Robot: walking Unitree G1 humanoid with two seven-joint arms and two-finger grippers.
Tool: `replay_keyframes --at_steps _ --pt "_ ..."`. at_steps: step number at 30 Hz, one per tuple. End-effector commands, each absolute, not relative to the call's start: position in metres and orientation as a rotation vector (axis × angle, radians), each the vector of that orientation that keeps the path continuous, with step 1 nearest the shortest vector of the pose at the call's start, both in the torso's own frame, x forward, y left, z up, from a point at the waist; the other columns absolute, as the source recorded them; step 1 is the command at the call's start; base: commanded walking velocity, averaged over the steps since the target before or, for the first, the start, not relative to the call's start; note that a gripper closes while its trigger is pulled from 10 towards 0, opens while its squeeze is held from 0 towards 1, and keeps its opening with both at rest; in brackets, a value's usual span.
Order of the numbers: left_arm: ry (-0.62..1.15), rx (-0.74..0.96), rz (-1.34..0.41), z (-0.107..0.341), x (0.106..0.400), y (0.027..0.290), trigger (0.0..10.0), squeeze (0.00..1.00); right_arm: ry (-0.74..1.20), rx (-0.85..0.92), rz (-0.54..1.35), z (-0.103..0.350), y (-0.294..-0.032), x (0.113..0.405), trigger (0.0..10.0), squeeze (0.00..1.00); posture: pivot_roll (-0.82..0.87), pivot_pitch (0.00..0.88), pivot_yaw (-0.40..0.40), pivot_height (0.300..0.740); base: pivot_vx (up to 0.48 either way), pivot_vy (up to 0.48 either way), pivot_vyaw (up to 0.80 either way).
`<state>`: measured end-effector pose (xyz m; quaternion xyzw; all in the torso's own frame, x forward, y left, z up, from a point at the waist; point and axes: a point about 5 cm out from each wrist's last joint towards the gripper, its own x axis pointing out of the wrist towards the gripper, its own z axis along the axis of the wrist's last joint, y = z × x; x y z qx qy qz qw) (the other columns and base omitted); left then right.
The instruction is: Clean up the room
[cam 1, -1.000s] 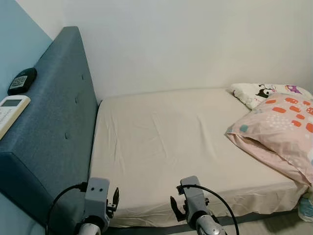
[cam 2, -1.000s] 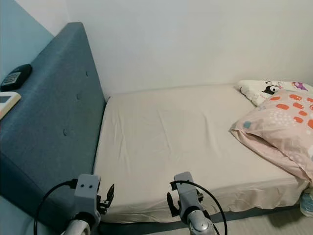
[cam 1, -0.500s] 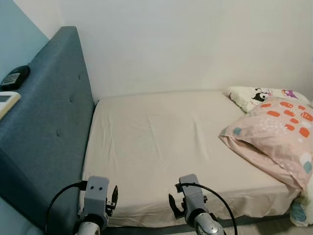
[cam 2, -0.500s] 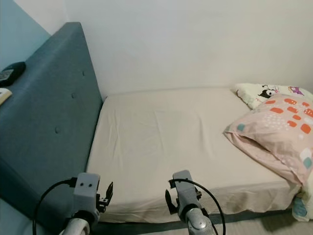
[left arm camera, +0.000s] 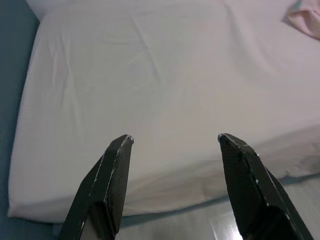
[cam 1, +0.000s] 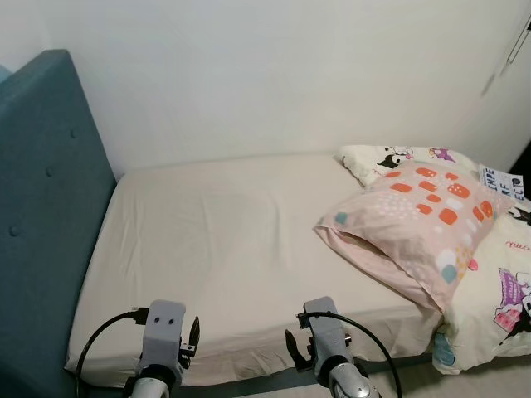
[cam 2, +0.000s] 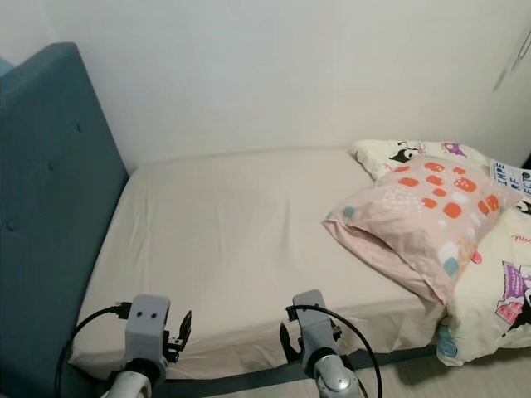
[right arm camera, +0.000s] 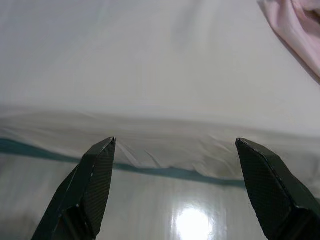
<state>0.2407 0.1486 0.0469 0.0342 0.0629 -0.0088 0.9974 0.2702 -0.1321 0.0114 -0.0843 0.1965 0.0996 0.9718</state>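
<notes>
Bed survey: our view has swung to the right; nothing handled yet.

Against the earlier frames, the whole picture has shifted, so we read it as our own turn, not the things moving: the blue headboard [cam 1: 41, 207] now sits at the left edge, and the pink spotted pillow [cam 1: 406, 220] lies nearer centre on the beige sheet [cam 1: 224, 240], resting against a cartoon-print quilt [cam 1: 498, 282] with a second printed pillow [cam 1: 390, 157] behind. Left gripper [left arm camera: 175, 137] and right gripper [right arm camera: 175, 142] hover near the bed's front edge, fingers apart, both empty. We judge the bedding at right to be the tidying target.
</notes>
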Motion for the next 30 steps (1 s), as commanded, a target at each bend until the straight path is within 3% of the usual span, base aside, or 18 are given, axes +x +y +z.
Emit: replay_keyframes --at_steps 1,6,10,15,30 --pt "0.138 0.075 -0.028 0.0447 0.2393 0.1472 10.0 0.00 0.408 -0.170 0.196 0.0085 -0.1339 0.2679 10.0 0.00 -0.02 0.109 -0.023 0.740 0.000 -0.480 0.00" --pt "0.138 0.076 -0.028 0.0446 0.2392 0.1473 10.0 0.00 0.408 -0.170 0.196 0.0083 -0.1340 0.2676 10.0 0.00 -0.02 0.110 -0.023 0.740 0.000 -0.480 0.00" --pt "0.178 0.126 -0.071 0.0408 0.2397 0.1455 10.0 0.00 0.409 -0.169 0.195 0.0078 -0.1343 0.2676 10.0 0.00 -0.02 0.111 -0.023 0.740 0.000 0.000 0.00" --pt "0.186 0.120 -0.056 0.0399 0.2406 0.1468 10.0 0.00 0.409 -0.169 0.194 0.0077 -0.1342 0.2675 10.0 0.00 -0.02 0.112 -0.019 0.740 0.000 0.469 0.00" --pt "0.160 0.104 -0.037 0.0415 0.2418 0.1455 10.0 0.00 0.395 -0.164 0.188 0.0112 -0.1345 0.2680 10.0 0.00 -0.03 0.118 -0.021 0.740 0.000 0.000 0.00"
